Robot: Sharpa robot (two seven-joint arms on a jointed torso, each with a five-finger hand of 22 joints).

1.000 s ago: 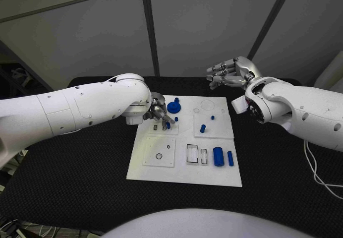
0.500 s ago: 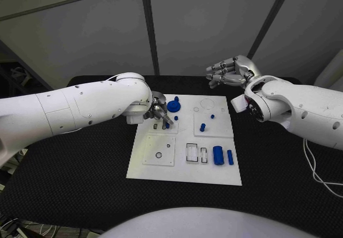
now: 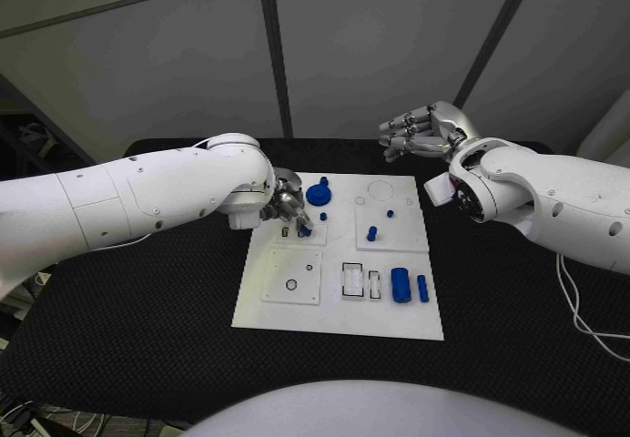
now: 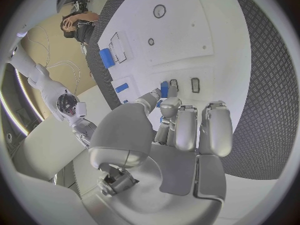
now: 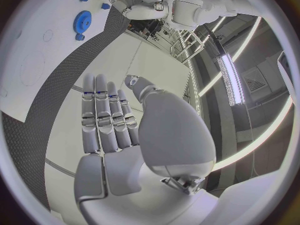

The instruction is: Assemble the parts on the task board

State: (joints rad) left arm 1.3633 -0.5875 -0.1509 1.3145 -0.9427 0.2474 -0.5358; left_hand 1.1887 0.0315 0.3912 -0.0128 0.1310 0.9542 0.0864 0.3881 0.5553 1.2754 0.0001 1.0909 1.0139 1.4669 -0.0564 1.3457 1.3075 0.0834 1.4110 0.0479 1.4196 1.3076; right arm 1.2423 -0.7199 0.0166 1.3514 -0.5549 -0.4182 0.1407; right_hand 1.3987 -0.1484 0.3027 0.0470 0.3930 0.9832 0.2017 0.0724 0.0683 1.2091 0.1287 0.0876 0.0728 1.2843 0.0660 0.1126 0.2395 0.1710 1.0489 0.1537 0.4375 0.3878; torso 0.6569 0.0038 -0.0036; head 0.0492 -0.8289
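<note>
The left robot hand (image 3: pixel 290 207) has edged slightly toward the left edge of the task board (image 3: pixel 335 319).

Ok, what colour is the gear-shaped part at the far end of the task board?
Blue gear, clearest in the right wrist view.

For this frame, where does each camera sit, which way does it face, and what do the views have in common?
Head view: on the robot's head, looking down at the task board; both arms enter, left hand at the board, right hand raised behind it.
Left wrist view: behind the left hand, facing the board; its fingers fill the middle.
Right wrist view: behind the right hand, facing away over the table.
Shared: the blue gear.
</note>
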